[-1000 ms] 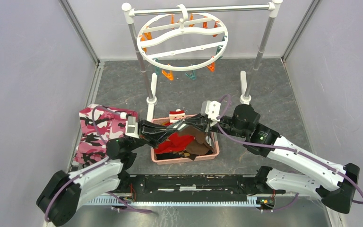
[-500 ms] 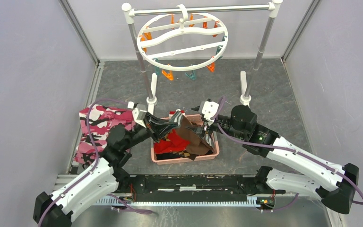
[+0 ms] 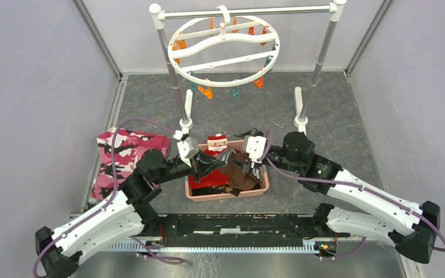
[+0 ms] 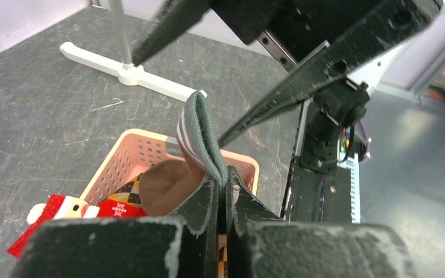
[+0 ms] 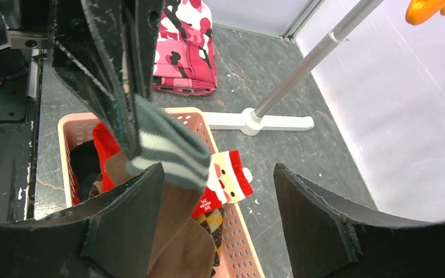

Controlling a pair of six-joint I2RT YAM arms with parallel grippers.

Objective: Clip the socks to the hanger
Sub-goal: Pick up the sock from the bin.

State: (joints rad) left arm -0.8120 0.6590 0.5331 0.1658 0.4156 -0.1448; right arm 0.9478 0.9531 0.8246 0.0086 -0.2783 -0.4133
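Striped sock cuff [image 4: 201,136], wrist and top views

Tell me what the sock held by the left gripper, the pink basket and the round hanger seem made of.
Sock: soft knit fabric, matte; its striped cuff folds over limply. Basket: rigid pink plastic, probably moulded, with rows of small holes through its walls. Hanger: white plastic by its look, smooth with a slight sheen and thin moulded bars.
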